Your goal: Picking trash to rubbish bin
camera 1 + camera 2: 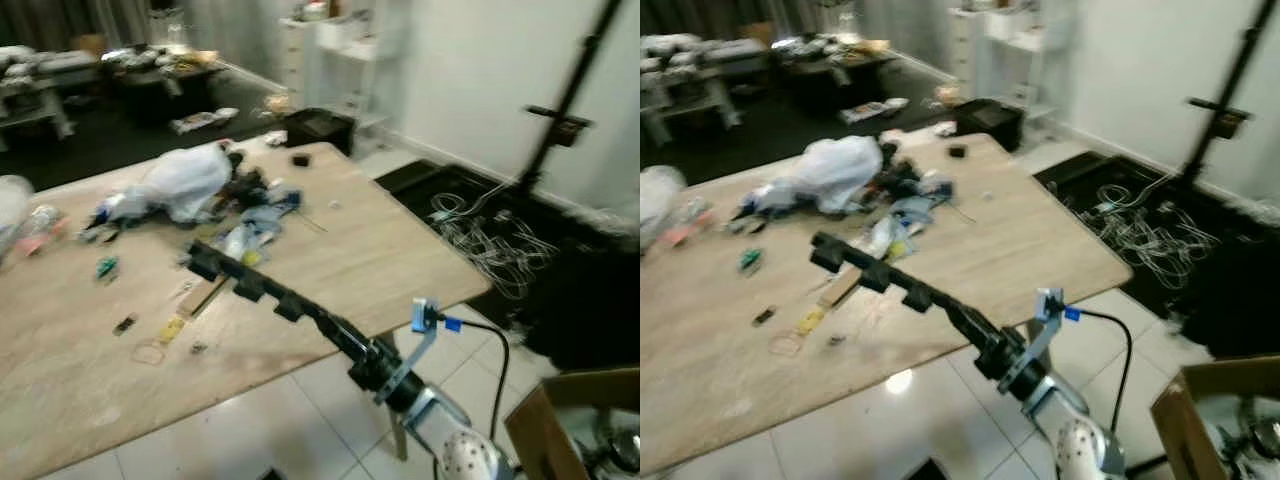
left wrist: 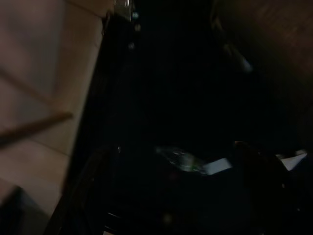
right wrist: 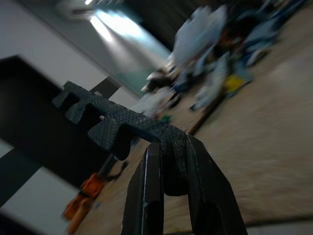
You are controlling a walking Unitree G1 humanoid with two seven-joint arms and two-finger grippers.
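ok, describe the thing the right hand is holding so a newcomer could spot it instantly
Start at the wooden table strewn with trash. Above its near edge, the right hand reaches in from the lower right, shut on a long black notched strip. Unlike the white plastic bag and small bright scraps lying on the tabletop, the strip is dark, rigid-looking, toothed along one edge, and held up off the surface.

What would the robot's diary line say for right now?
right gripper: shut on long black notched strip, held over wooden table | left gripper: idle | trash pile: on table | cardboard box: robot's right
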